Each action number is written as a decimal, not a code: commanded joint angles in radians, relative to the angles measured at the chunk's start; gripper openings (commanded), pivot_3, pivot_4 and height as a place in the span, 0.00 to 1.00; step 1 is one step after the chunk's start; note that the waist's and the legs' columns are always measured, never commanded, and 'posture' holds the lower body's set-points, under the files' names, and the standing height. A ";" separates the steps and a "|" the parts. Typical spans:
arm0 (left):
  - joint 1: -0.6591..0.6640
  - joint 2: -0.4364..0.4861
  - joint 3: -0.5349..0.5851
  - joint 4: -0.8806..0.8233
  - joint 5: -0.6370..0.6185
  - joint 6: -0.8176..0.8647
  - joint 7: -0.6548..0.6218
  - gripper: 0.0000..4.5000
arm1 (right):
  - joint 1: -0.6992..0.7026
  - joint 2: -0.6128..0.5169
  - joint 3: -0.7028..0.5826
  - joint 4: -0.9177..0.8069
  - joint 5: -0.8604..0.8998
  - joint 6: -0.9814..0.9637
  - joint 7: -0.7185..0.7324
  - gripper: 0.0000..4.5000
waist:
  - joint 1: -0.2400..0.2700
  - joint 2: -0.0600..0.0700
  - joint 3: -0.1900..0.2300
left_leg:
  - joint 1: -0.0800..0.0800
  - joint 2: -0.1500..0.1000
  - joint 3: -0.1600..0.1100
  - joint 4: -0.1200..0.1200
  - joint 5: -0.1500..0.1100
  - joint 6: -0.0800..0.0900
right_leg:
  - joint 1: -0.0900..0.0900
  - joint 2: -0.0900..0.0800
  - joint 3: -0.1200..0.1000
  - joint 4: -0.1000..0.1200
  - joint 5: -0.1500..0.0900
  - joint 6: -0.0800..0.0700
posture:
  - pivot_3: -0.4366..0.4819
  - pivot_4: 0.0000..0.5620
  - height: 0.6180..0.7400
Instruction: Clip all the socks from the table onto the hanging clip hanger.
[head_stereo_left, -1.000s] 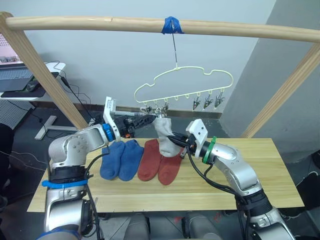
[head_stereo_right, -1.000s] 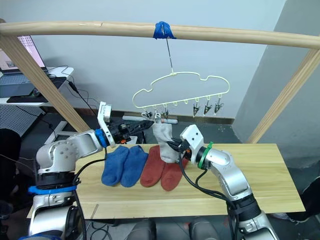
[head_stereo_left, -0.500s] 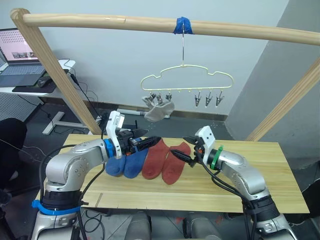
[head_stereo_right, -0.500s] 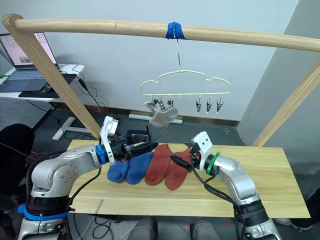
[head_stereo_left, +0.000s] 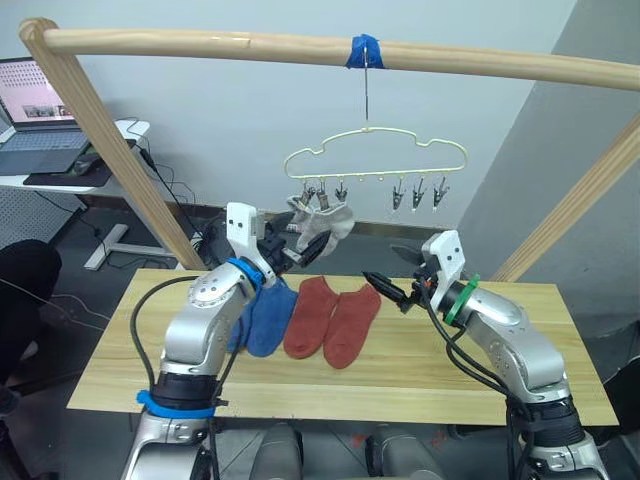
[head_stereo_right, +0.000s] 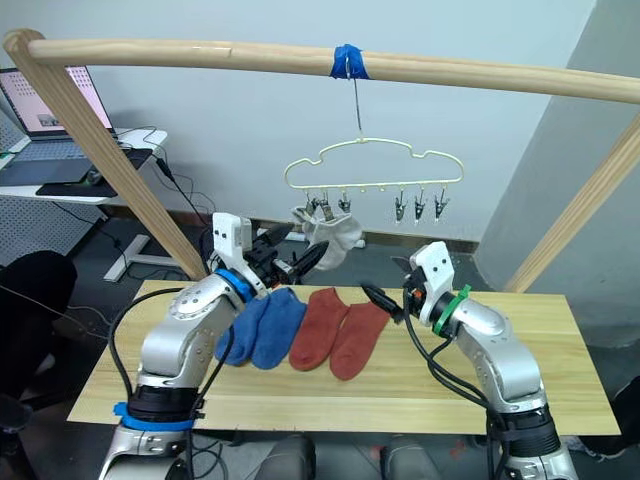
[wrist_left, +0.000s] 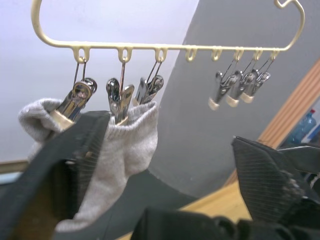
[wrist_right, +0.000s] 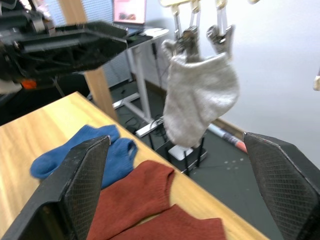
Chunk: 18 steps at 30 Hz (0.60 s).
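Left eye view shows you the thin pale-yellow cloud-shaped wire clip hanger (head_stereo_left: 375, 155) hanging by its long hook from the pale round wooden rail (head_stereo_left: 300, 48), at a wrap of blue tape (head_stereo_left: 367, 50). One light grey ankle sock (head_stereo_left: 322, 225) is already clipped under the hanger's left end; in the left wrist view you can see its fabric (wrist_left: 120, 155) caught by the small grey metal clips (wrist_left: 120, 97) at that end. Three further clips (head_stereo_left: 420, 193) at the right end hang bare.

On the wide tabletop of light wood planks (head_stereo_left: 560, 370) you have two blue ankle socks (head_stereo_left: 262, 315) lying side by side, and just to their right two rust-red ankle socks (head_stereo_left: 335, 320), also side by side. The red pair touches the blue pair along one edge.

Your left gripper (head_stereo_left: 300, 243) is raised above the table, just beside the hanging grey sock, with its two black fingers spread apart and nothing between them. Your right gripper (head_stereo_left: 395, 272) hovers over the table just right of the red socks, below the hanger; its fingers also stand wide apart and empty, as the right wrist view confirms.

Behind the rail frame, at far left, a laptop (head_stereo_left: 35, 125) sits on a desk.
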 joint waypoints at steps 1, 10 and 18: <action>-0.012 -0.033 -0.040 0.039 0.075 -0.112 0.021 0.76 | 0.021 -0.011 -0.009 -0.050 -0.001 0.000 -0.022 1.00 | 0.000 0.000 0.000 | 0.000 0.000 0.000 0.000 0.000 0.000 | 0.000 0.000 0.000 0.000 0.000 0.000 | 0.47 0.21 1.00; -0.046 -0.090 -0.066 0.148 0.157 -0.215 0.065 0.76 | 0.020 0.015 0.030 -0.036 -0.028 -0.010 -0.057 1.00 | -0.001 0.000 0.000 | 0.000 0.000 0.001 0.001 0.000 0.000 | 0.000 0.000 0.000 0.001 0.000 0.000 | 0.47 0.22 1.00; -0.185 -0.172 -0.035 0.390 0.189 -0.331 0.143 0.76 | -0.005 0.031 0.019 -0.093 0.007 0.027 -0.060 1.00 | -0.001 0.000 0.000 | 0.000 -0.001 0.001 0.002 0.000 0.000 | 0.000 0.000 0.000 0.000 0.000 0.001 | 0.46 0.23 1.00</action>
